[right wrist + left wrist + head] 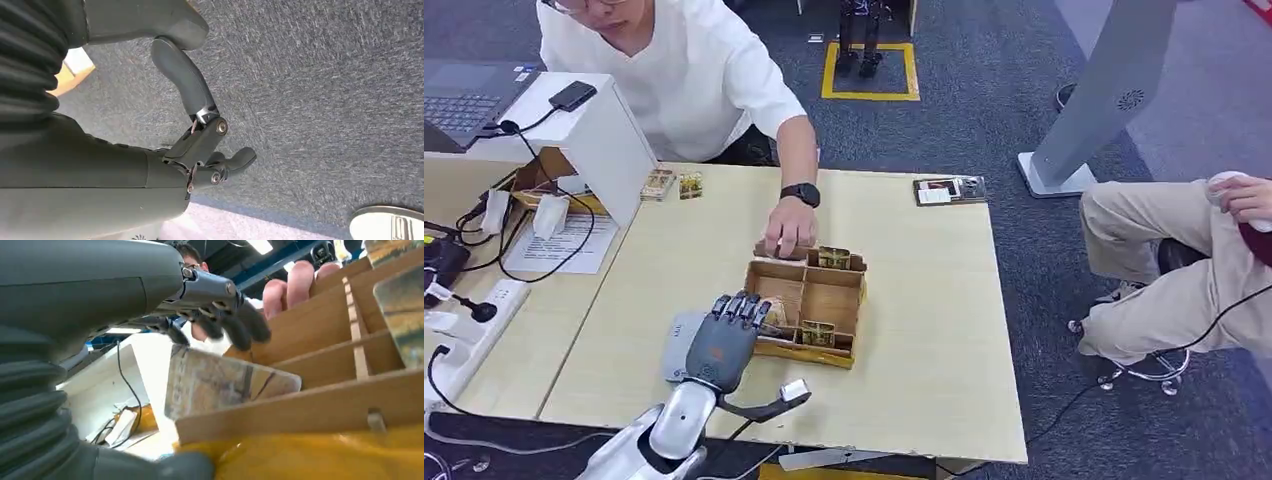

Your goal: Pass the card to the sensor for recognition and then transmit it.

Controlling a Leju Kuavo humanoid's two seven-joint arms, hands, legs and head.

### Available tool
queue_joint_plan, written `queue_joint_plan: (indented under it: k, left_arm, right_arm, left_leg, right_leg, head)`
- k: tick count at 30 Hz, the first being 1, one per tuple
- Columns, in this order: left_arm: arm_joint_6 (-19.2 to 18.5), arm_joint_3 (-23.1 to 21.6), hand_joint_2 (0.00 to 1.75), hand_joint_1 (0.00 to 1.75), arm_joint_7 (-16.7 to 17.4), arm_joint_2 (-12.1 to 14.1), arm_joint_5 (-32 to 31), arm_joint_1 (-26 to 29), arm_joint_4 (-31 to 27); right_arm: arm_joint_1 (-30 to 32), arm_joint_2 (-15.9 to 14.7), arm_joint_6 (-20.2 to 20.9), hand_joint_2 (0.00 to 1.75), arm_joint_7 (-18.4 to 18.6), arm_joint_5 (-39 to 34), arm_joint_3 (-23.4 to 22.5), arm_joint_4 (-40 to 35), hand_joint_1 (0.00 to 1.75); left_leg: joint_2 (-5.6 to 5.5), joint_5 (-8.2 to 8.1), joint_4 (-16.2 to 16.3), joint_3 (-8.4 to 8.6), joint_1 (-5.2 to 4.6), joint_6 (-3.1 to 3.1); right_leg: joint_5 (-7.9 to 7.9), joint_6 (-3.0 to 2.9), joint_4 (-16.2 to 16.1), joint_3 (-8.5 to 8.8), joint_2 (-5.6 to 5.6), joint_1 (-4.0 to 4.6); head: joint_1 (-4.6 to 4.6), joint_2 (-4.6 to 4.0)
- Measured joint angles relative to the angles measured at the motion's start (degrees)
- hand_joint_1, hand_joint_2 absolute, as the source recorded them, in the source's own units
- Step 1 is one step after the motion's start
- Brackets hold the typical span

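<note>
The left hand [724, 340] reaches into the wooden divided box [809, 300] on the table [924, 330], fingers [235, 327] curled over a leaning card [220, 382]; grasp uncertain. A person's hand [786, 235] steadies the box's far edge.

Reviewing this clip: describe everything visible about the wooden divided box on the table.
The wooden box is a shallow, open-topped tray of light brown board, split by thin partitions into several compartments. It sits flat near the middle of the pale table. Illustrated cards stand upright at its far and near edges. A person's hand rests on its far rim, and the robot's left hand reaches over its near-left corner, where a card leans inside a compartment.
</note>
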Motion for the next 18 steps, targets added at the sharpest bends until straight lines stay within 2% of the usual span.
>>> queue_joint_plan:
  k: [11, 18]
  left_arm:
    - [1.8, 1.2, 1.75, 1.75, -3.2, -0.1, 0.0, 0.8, 0.0]
    - [2.6, 1.9, 1.75, 1.75, -3.8, -0.4, -0.1, 0.9, 0.0]
  right_arm:
    - [0.0, 0.0, 0.0, 1.75, -0.2, 0.0, 0.0, 0.0, 0.0]
    - [0.0, 0.0, 0.0, 1.75, -0.2, 0.0, 0.0, 0.0, 0.0]
  left_leg:
    - [-0.02, 0.02, 0.0, -0.01, -0.01, 0.01]
    - [-0.02, 0.02, 0.0, -0.01, -0.01, 0.01]
  right_leg:
    - [0.03, 0.02, 0.0, 0.02, -0.03, -0.01]
    - [0.03, 0.02, 0.0, 0.03, -0.04, -0.01]
  head:
    - [0.0, 0.0]
    - [0.0, 0.02]
